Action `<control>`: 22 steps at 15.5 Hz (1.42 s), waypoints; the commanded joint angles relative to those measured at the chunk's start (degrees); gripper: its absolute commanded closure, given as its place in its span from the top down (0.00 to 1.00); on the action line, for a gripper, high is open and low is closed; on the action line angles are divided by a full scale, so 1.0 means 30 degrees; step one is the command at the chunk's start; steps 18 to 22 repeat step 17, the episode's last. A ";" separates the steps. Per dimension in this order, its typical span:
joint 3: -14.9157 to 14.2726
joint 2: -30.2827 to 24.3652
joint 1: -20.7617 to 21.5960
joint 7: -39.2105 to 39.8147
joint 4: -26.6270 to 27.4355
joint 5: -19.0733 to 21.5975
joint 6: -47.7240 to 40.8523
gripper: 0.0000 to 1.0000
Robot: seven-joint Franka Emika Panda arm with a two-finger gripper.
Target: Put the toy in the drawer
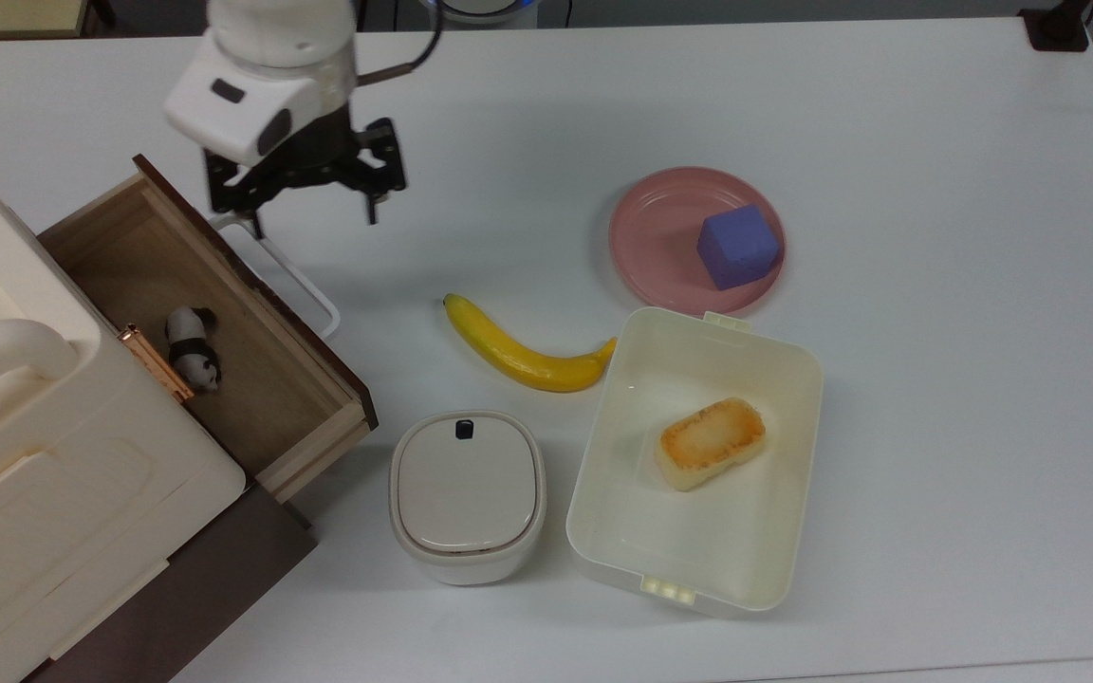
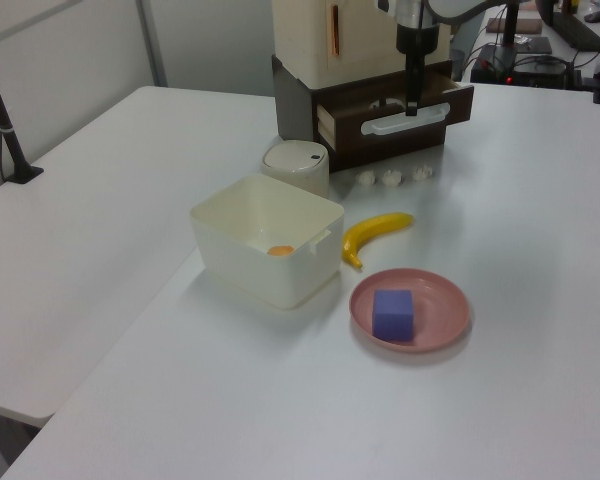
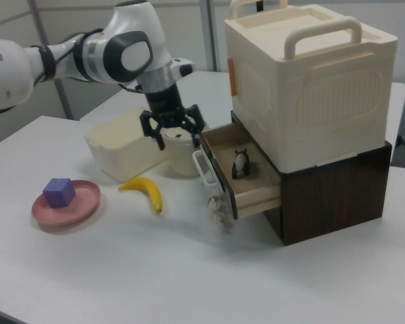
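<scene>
**Toy is in, but the drawer is open and the gripper sits close to its handle**

Your toy [image 1: 192,346] already lies on the floor of the drawer [image 1: 262,379], close to the cabinet [image 1: 53,493] face; in the right view it sits well inside the wooden box. The gripper [image 1: 307,204] hangs empty with its fingers spread wide, above the table just off the drawer's far corner in the top view, near the white handle [image 1: 292,277].

Watch that handle. One finger looks close to the loop, so a low or careless sweep could, in my judgement, catch it and jerk the drawer, tipping or rolling the little figurine. Lift clear before you travel. If you mean to push the drawer closed, press squarely on the dark front; an off-centre shove may jam it, and the banana [image 1: 520,349] lies near
</scene>
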State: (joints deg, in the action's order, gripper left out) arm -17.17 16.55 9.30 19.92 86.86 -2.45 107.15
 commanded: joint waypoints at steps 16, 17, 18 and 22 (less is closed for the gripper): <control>0.4814 -0.4755 -0.3218 -0.8223 0.3391 0.0115 -0.2493 1.00; 0.4814 -0.4725 -0.3188 -0.8310 0.3391 0.0115 -0.2493 1.00; 0.4814 -0.4725 -0.3188 -0.8310 0.3391 0.0115 -0.2493 1.00; 0.4814 -0.4725 -0.3188 -0.8310 0.3391 0.0115 -0.2493 1.00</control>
